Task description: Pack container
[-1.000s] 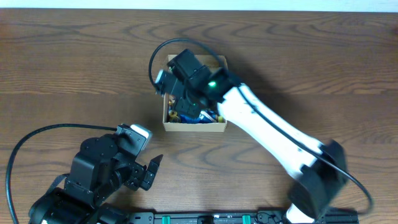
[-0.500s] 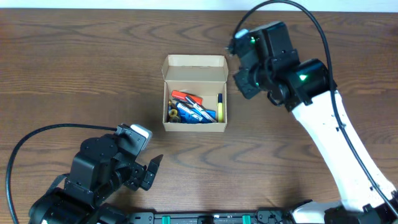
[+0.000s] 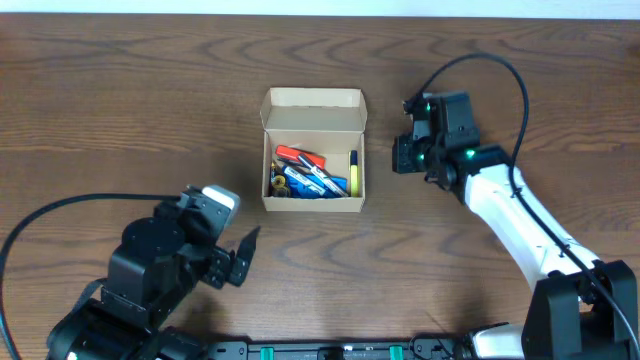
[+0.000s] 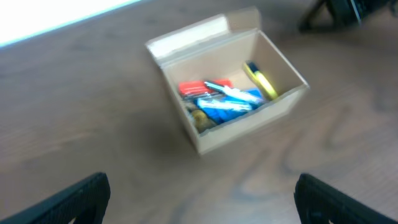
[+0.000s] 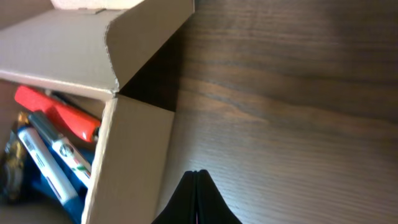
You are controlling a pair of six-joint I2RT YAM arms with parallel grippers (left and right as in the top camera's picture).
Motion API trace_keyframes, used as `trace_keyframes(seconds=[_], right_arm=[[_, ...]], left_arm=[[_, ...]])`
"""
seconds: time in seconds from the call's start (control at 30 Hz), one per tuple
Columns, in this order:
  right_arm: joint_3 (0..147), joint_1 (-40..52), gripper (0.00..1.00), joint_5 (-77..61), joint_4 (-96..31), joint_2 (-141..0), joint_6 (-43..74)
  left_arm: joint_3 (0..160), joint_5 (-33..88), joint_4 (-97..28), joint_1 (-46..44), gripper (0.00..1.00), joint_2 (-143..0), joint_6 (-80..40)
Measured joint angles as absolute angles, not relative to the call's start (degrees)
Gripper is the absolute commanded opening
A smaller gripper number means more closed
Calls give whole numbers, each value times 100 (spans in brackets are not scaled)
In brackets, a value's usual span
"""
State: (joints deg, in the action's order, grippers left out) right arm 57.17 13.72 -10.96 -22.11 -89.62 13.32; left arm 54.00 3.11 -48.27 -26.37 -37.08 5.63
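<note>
Right gripper (image 5: 196, 180), fingers pressing together, hovering just beside container (image 3: 313, 204), at its right wall; left gripper (image 3: 242, 258), fingers standing apart, sitting farther off.

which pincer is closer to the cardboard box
Right. The right pincer, shut, sits just off the right wall of the cardboard box. The left pincer, open, is farther away, off the box's near-left corner.
</note>
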Motion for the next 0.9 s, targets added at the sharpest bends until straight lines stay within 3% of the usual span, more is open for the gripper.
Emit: trace_keyframes(seconds=[0.23,0.53,0.6,0.8,0.9], right_arm=[[5063,1372,1,-1245,-902,-9011,2318],[5039,1372,1,-1424,-185,-9625,2858],[5039,1372,1,-1466,34,-9795,2976],[5033,1343,1,-1605,891,-10357,3400],[5028,1317,1,-1660,1315,-10626,3640]], left_arm=[[5391,-43,-3826,-1848,95,-4600,233],[5358,1767,-1741,-141,95,-7330,-224],[5347,2206,-1284,113,100,-7918,-384],[5384,3391,-38,355,70,-9572,-952],[5581,3813,45,327,47,-10289,-1190]])
